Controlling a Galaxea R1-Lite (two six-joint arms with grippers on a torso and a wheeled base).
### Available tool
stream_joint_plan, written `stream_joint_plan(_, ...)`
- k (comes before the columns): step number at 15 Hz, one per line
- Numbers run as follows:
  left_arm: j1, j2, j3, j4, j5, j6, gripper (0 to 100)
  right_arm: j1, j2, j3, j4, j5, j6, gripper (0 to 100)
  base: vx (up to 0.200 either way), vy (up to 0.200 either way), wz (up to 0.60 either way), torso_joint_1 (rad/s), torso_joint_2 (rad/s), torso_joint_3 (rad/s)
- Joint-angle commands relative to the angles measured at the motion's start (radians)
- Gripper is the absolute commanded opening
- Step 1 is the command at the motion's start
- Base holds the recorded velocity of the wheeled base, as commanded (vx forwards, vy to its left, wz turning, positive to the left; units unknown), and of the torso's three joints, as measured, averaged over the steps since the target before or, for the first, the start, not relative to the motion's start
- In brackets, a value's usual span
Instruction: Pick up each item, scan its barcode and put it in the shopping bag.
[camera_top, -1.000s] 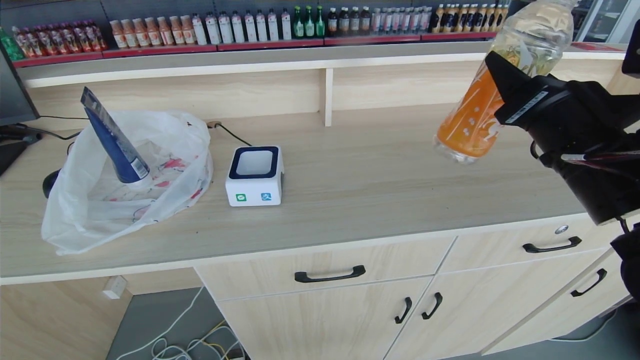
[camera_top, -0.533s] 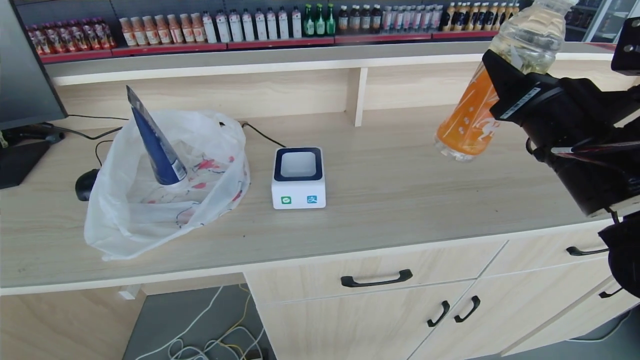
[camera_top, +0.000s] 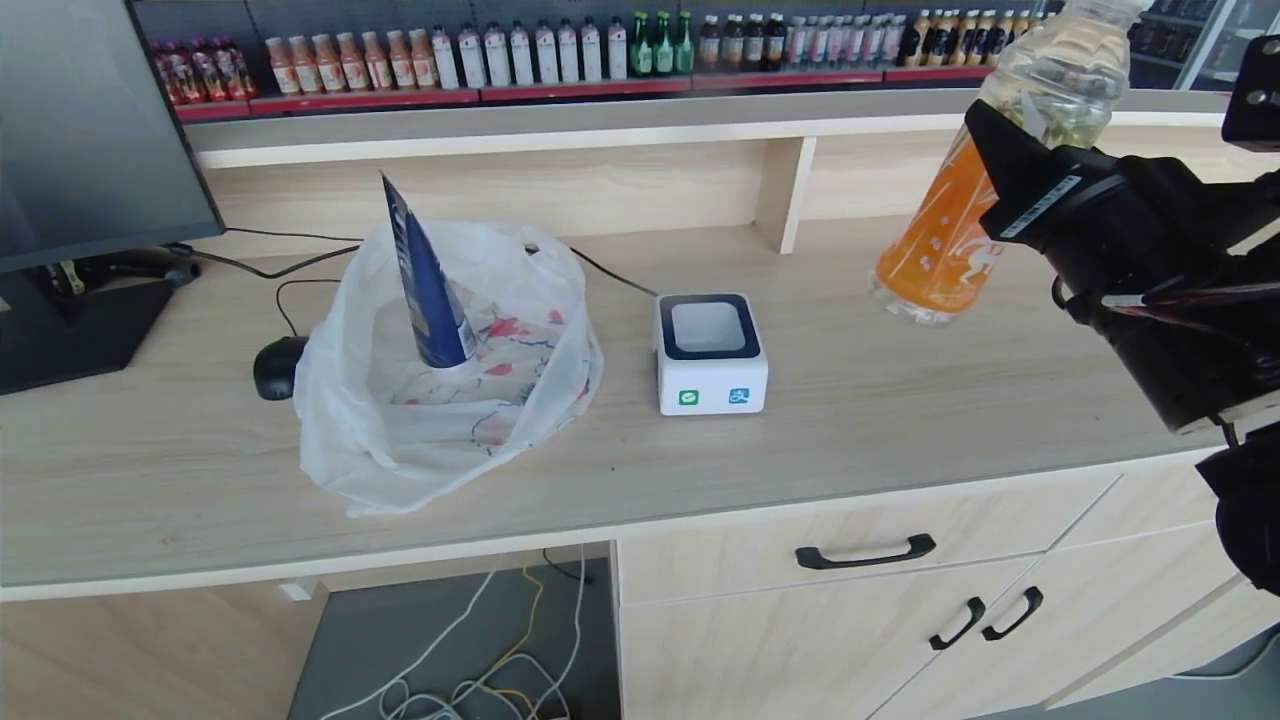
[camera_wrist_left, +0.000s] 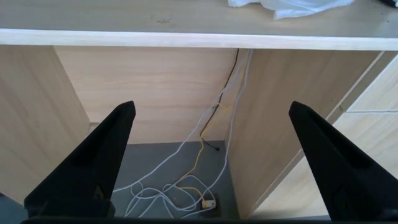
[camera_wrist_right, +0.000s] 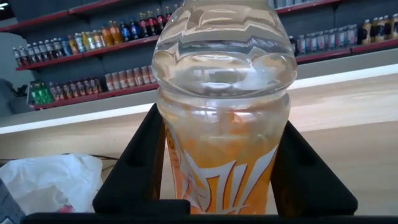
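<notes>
Bottle (camera_top: 945, 245) sits clamped in right tool (camera_top: 1010, 130) above counter (camera_top: 900, 400).

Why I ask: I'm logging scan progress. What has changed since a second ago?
The camera swung left along the counter; the right pincer, still shut on the orange bottle, came with it and now hangs nearer the scanner. Unmoved on the counter: shopping bag, blue tube in it, scanner.

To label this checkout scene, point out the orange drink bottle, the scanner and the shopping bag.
orange drink bottle (camera_top: 940, 250): head view, on its orange lower body.
scanner (camera_top: 709, 328): head view, on its top window.
shopping bag (camera_top: 345, 440): head view, on its near plastic wall.
</notes>
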Motion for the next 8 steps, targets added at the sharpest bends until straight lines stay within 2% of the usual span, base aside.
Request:
stream_joint_plan(1, 0.001, 0.0, -0.002, 0.0, 0.0, -0.001, 100, 0.002, -0.001, 0.0, -0.001, 0.0, 0.0, 0, 0.0, 0.2, 0.0, 0.002, 0.0, 0.002)
stream_joint_plan(6, 0.0, 0.0, 0.0, -0.002, 0.0, 0.003, 100, 0.005, 0.005, 0.005, -0.005, 0.0, 0.006, 0, 0.0, 0.2, 0.0, 0.0, 0.0, 0.005)
stream_joint_plan(8, 0.0, 0.0, 0.0, -0.002, 0.0, 0.002, 100, 0.01, 0.005, 0.005, -0.005, 0.0, 0.019, 0, 0.0, 0.0, 0.0, 0.0, 0.0, 0.0)
